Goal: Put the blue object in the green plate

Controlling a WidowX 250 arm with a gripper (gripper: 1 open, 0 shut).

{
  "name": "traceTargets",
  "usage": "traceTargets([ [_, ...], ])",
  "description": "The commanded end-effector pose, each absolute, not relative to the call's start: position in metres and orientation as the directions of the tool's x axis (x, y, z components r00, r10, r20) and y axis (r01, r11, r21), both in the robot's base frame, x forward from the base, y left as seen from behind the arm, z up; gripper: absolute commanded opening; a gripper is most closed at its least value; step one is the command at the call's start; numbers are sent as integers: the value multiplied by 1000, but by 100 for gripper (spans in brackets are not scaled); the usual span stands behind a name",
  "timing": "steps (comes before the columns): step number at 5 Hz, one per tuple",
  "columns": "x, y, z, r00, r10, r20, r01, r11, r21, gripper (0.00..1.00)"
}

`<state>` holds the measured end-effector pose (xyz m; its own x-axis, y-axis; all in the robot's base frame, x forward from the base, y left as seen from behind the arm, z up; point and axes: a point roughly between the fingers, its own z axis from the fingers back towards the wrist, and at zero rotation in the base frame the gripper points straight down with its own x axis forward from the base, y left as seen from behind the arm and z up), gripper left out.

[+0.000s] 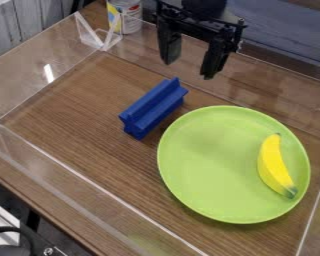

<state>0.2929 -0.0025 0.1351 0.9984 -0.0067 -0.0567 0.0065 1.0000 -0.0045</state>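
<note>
Camera view, single entry. Wooden desk (83, 110) enclosed by clear walls. Blue object (153, 108): ridged block lying flat near the desk's middle, angled toward the far edge, just beside the plate's left rim, outside it. Green plate (216, 170): round, occupying the near right portion of the desk. Yellow banana (275, 165): lying on the plate toward its right rim. Gripper (188, 58): black, hanging above the far edge, fingers spread apart and pointing down, holding nothing, clear of the block.
</note>
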Motion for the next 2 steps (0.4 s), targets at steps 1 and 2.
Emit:
traceTargets([
  [1, 289, 6, 127, 997, -25, -73, 25, 1000, 1, 100],
  [2, 278, 21, 112, 993, -60, -98, 60, 998, 5, 100],
])
